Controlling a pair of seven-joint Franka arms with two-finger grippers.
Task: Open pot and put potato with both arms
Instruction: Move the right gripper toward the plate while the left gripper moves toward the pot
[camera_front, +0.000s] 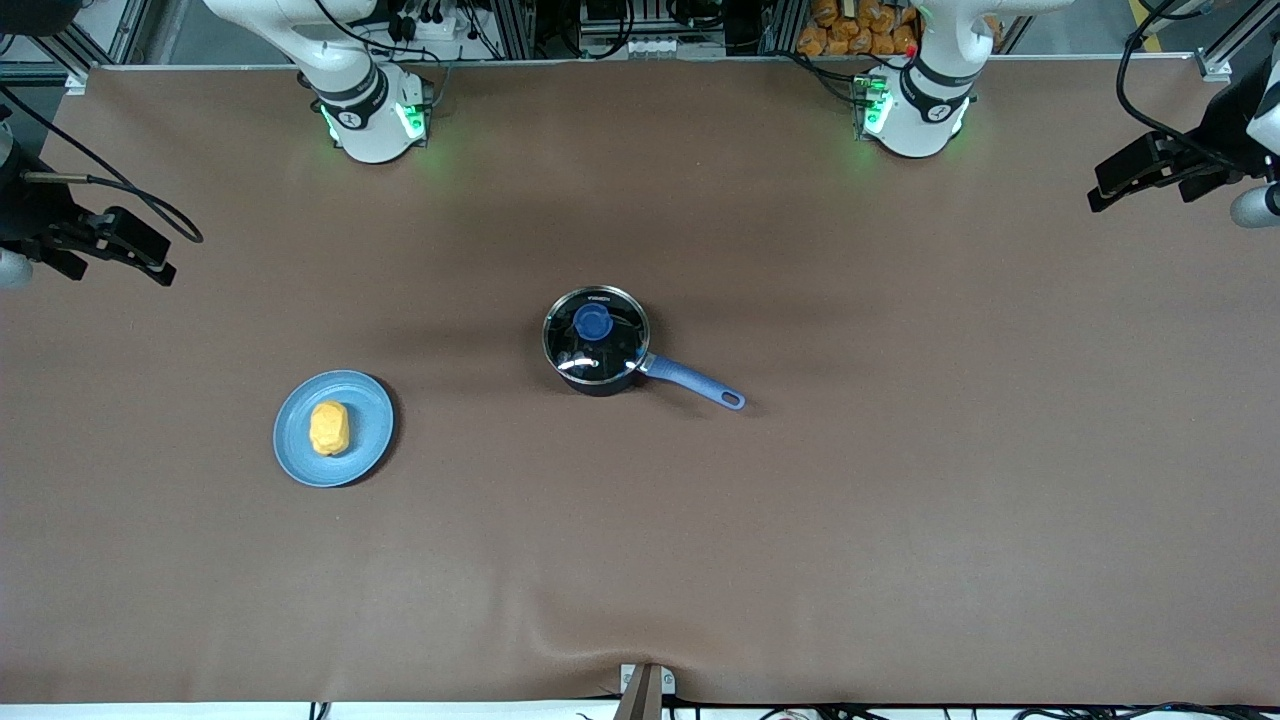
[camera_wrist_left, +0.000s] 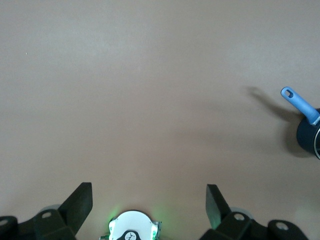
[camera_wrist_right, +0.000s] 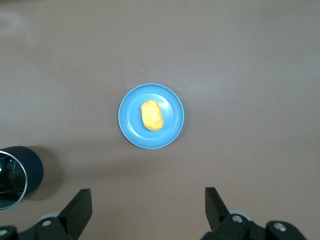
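The black pot (camera_front: 596, 341) stands mid-table with its glass lid and blue knob (camera_front: 592, 322) on, and its blue handle (camera_front: 700, 384) points toward the left arm's end. The yellow potato (camera_front: 329, 428) lies on a blue plate (camera_front: 370, 415) toward the right arm's end, nearer the front camera than the pot. My right gripper (camera_front: 140, 255) hangs high over the right arm's end of the table, open and empty (camera_wrist_right: 148, 202), with the potato (camera_wrist_right: 151, 115) and the pot's side (camera_wrist_right: 22, 170) below it. My left gripper (camera_front: 1110, 190) hangs high over the left arm's end, open and empty (camera_wrist_left: 149, 200); the pot handle (camera_wrist_left: 299, 104) shows at the edge of its view.
Brown cloth covers the whole table (camera_front: 900, 500). The two arm bases (camera_front: 375, 120) (camera_front: 915, 115) stand along its edge farthest from the front camera, with cables and orange items (camera_front: 860, 30) past that edge. A small bracket (camera_front: 645, 690) sits at the edge nearest the camera.
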